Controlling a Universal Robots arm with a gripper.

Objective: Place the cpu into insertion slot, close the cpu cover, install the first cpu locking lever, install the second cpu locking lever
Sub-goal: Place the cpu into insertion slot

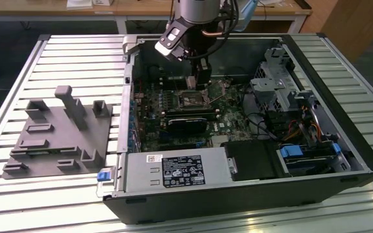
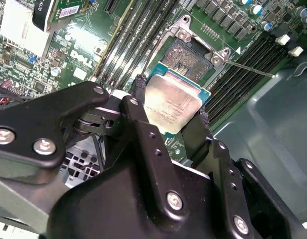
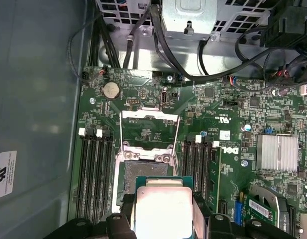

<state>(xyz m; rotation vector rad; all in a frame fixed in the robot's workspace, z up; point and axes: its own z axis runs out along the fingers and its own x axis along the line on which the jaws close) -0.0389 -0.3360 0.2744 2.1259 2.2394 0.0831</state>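
Observation:
My gripper (image 2: 171, 104) is shut on the cpu (image 2: 173, 102), a flat square chip with a silvery top, its two black fingers (image 2: 138, 87) pressing on opposite edges. The chip hangs just above and a little to one side of the insertion slot (image 2: 190, 57), whose dark centre is partly uncovered. In the first wrist view the cpu (image 3: 163, 204) overlaps the near edge of the insertion slot (image 3: 143, 169), and the cpu cover (image 3: 150, 113) stands raised open beyond it. A thin locking lever (image 2: 248, 67) sticks out beside the socket. In the exterior view the gripper (image 1: 201, 86) hovers inside the computer case over the slot (image 1: 190, 99).
The open computer case (image 1: 342, 145) lies on a slatted metal table (image 1: 76, 53). Memory slots (image 3: 96, 174) flank the socket, and a black fan card (image 1: 188, 124) sits just in front of it. Cables and a drive cage (image 1: 274, 92) fill the exterior view's right. A grey fixture block (image 1: 57, 136) stands left of the case.

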